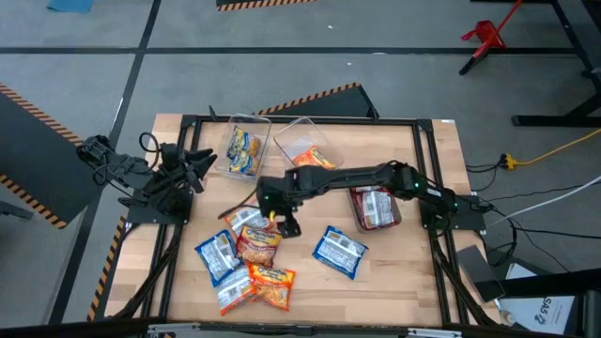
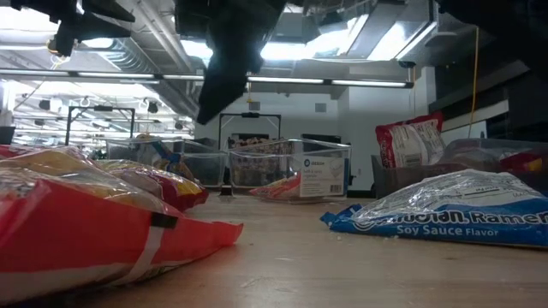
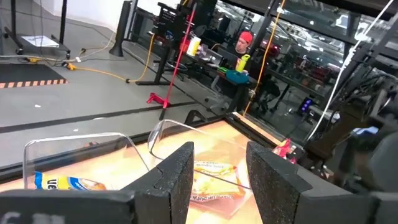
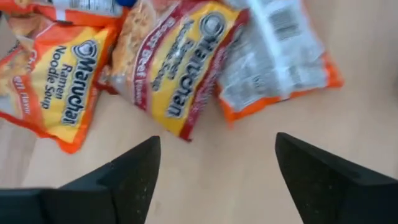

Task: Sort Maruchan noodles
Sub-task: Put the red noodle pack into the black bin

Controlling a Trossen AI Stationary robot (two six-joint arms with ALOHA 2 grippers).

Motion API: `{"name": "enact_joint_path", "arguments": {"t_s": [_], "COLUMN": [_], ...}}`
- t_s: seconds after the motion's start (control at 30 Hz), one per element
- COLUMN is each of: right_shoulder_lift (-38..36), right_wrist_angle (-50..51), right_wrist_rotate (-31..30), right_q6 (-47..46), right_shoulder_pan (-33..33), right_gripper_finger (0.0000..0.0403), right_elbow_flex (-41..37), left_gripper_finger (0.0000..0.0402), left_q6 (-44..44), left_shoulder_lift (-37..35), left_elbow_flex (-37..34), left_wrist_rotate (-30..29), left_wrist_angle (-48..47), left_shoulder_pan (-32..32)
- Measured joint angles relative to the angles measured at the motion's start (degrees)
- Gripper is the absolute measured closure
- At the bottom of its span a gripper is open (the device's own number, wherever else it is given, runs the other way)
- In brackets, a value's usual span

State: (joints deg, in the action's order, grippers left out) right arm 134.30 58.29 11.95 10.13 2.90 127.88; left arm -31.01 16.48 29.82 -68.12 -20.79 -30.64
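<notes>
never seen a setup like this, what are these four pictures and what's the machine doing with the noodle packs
Two dark robot arms work at a wooden table. One picture looks straight down, one looks level across the tabletop, and one comes from each arm's wrist. The right gripper reaches across to a loose pile of Maruchan noodles, its jaws open and holding nothing, above a red-edged packet. The left gripper waits at the table's left edge, jaws open and empty. Three bins already hold packets: blue ones, orange ones, and red-brown ones.
</notes>
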Motion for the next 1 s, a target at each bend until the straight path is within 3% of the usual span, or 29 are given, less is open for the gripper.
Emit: {"name": "enact_joint_path", "arguments": {"t_s": [0.3,0.53,0.7,0.87,1.0], "right_shoulder_lift": [-0.07,-0.02,0.00,0.57,2.14], "right_wrist_angle": [-11.58,-21.73,-26.63,-28.70,-28.31], "right_wrist_rotate": [-1.07,-7.71,-11.44,-10.88,-9.20], "right_q6": [-7.42,-10.28,-12.46,-12.76,-13.35], "right_shoulder_pan": [4.47,8.12,8.37,7.84,7.56], "right_gripper_finger": [0.0106,0.0107,0.0107,0.0111,0.0140], "right_elbow_flex": [-11.73,-19.26,-20.26,-20.37,-20.39], "left_gripper_finger": [0.0260,0.0260,0.0260,0.0260,0.0260], "left_q6": [-0.01,-0.24,-0.34,-0.34,-0.34], "left_shoulder_lift": [0.00,0.01,0.00,0.00,0.01], "left_elbow_flex": [0.00,-0.01,-0.01,0.00,0.00], "left_wrist_rotate": [0.33,0.33,0.33,0.31,0.31], "left_wrist_angle": [-0.73,-2.61,-2.89,-2.89,-3.02], "left_shoulder_pan": [-0.01,0.00,0.01,0.00,-0.01]}}
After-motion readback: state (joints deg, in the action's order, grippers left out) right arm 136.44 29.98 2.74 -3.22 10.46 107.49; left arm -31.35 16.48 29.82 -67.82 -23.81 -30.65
